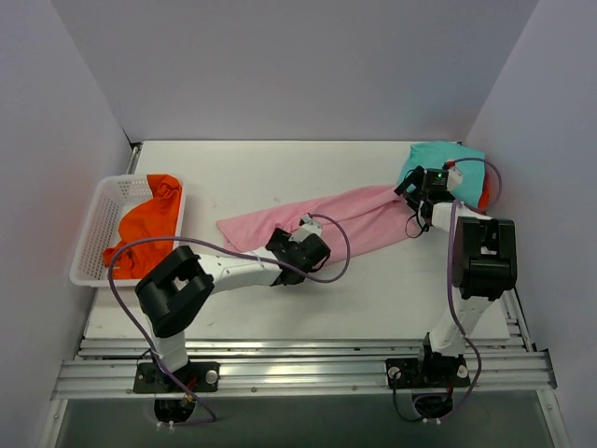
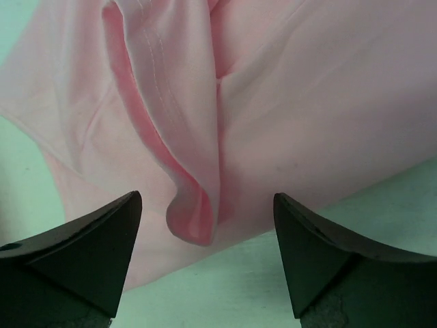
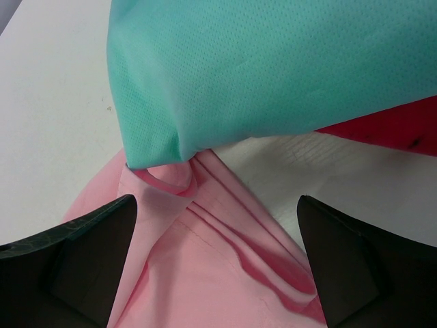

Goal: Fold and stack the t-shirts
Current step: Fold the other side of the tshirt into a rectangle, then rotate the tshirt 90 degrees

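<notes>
Left gripper [image 2: 206, 205] fingers fill the bottom of its wrist view, jaws wide apart, a rounded fold of the pink tee [image 2: 293, 102] sitting between the tips, not pinched. Right gripper [image 3: 218, 205] is spread too, over the pink tee's right end, just where it tucks under the edge of the teal tee [image 3: 273, 68]; nothing gripped. Pink tee lies as a long crumpled strip across the table [image 1: 373, 299], from the left wrist up toward the right rear corner. Teal tee sits in that corner on top of the red tee [image 3: 389, 126], red showing only at its right edge. Orange tee [image 1: 149, 219] is bunched in the basket [image 1: 93, 238] at the left edge, well apart from the other 3
</notes>
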{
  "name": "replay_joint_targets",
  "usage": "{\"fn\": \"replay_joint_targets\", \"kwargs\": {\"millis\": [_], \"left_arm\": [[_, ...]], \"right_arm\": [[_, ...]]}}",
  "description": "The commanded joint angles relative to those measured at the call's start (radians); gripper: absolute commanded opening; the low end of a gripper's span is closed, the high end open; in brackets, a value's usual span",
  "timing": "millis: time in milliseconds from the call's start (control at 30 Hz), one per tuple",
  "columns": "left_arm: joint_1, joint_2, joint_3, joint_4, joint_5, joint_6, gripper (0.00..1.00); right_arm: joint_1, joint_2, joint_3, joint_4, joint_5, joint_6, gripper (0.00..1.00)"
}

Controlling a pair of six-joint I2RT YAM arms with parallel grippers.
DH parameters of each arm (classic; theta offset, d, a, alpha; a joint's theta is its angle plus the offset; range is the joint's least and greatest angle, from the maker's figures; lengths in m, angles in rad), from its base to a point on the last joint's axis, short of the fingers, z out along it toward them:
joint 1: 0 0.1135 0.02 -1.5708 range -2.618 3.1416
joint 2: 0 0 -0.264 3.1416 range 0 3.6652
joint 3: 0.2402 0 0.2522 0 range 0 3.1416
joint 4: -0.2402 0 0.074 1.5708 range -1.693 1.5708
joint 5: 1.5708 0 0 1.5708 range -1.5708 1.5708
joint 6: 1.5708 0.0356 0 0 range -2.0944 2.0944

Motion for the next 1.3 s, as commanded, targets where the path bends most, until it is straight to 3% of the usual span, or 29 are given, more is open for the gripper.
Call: {"fn": "replay_joint_targets", "kwargs": {"millis": [0, 133, 200, 333, 467, 500, 733, 800, 967, 1067, 1133, 1267], "left_arm": [[-0.043, -0.004, 0.049, -0.119, -0.267, -0.048, 0.90], [-0.017, -0.201, -0.107, 0.092, -0.156, -0.018, 0.95], [0.081, -0.324, -0.209, 0.213, -0.016, -0.031, 0.95], [0.302, -0.365, -0.269, 0.287, 0.171, -0.105, 0.92], [0.425, -0.258, -0.237, 0.319, 0.265, -0.160, 0.78], [0.452, -0.230, -0.214, 0.327, 0.289, -0.177, 0.69], [0.503, 0.011, -0.132, 0.414, 0.452, -0.222, 0.27], [0.508, 0.054, -0.100, 0.398, 0.468, -0.231, 0.20], [0.590, 0.207, 0.119, 0.220, 0.532, -0.246, 0.09], [0.641, 0.299, 0.271, 0.096, 0.540, -0.228, 0.09], [0.666, 0.405, 0.493, -0.057, 0.555, -0.209, 0.09], [0.728, 0.580, 0.838, -0.183, 0.601, -0.154, 0.09]], "right_arm": [[-0.005, 0.023, 0.018, 0.019, 0.000, 0.002, 1.00], [-0.007, 0.033, 0.026, 0.019, 0.000, 0.004, 1.00], [-0.007, 0.033, 0.024, 0.024, 0.000, 0.005, 1.00], [-0.004, 0.034, 0.021, 0.039, -0.033, 0.011, 1.00], [-0.004, 0.046, 0.027, 0.044, -0.043, 0.013, 1.00], [-0.004, 0.050, 0.029, 0.044, -0.044, 0.013, 1.00], [-0.004, 0.056, 0.038, 0.035, -0.038, 0.007, 1.00], [-0.005, 0.062, 0.043, 0.033, -0.040, 0.007, 1.00], [-0.004, 0.062, 0.041, 0.039, -0.043, 0.010, 1.00], [0.005, 0.047, 0.033, 0.048, -0.041, 0.010, 1.00], [0.013, 0.031, 0.026, 0.053, -0.040, 0.007, 1.00], [0.077, -0.062, 0.004, 0.061, 0.018, -0.007, 1.00]]}}
